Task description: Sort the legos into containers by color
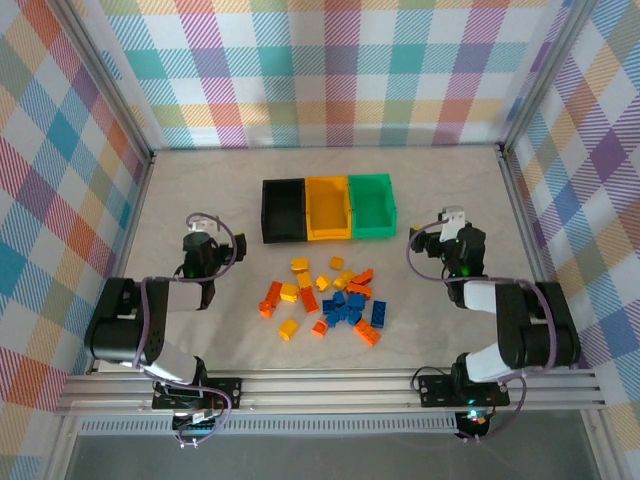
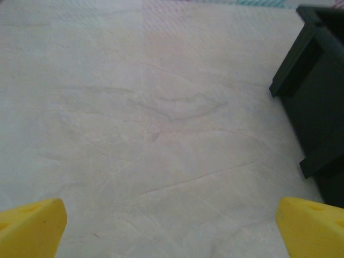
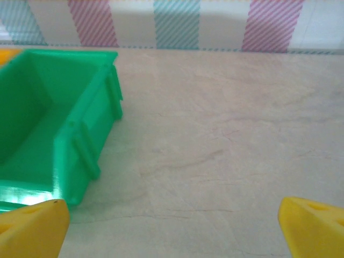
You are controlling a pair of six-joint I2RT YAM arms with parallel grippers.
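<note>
nothing is sorted yet, as far as i can see: the black bin (image 1: 283, 212), the yellow bin (image 1: 328, 210) and the green bin (image 1: 372, 208) stand touching in a row toward the far edge of the table (image 1: 200, 180), and all 3 look bare inside. the legos (image 1: 325, 300) lie in a loose scatter of orange, yellow and blue on the middle of the table, just nearer than the bins. the left gripper (image 1: 203, 228) hovers left of the pile, near the black bin, jaws spread wide and holding nothing. the right gripper (image 1: 452, 222) hangs to the right of the green bin, just as wide and just as bare. i'd say the first pick is still to come. the next move calls for 1 arm to swing inward over the scatter, drop onto a single brick at its edge and close without nudging its neighbours
</note>
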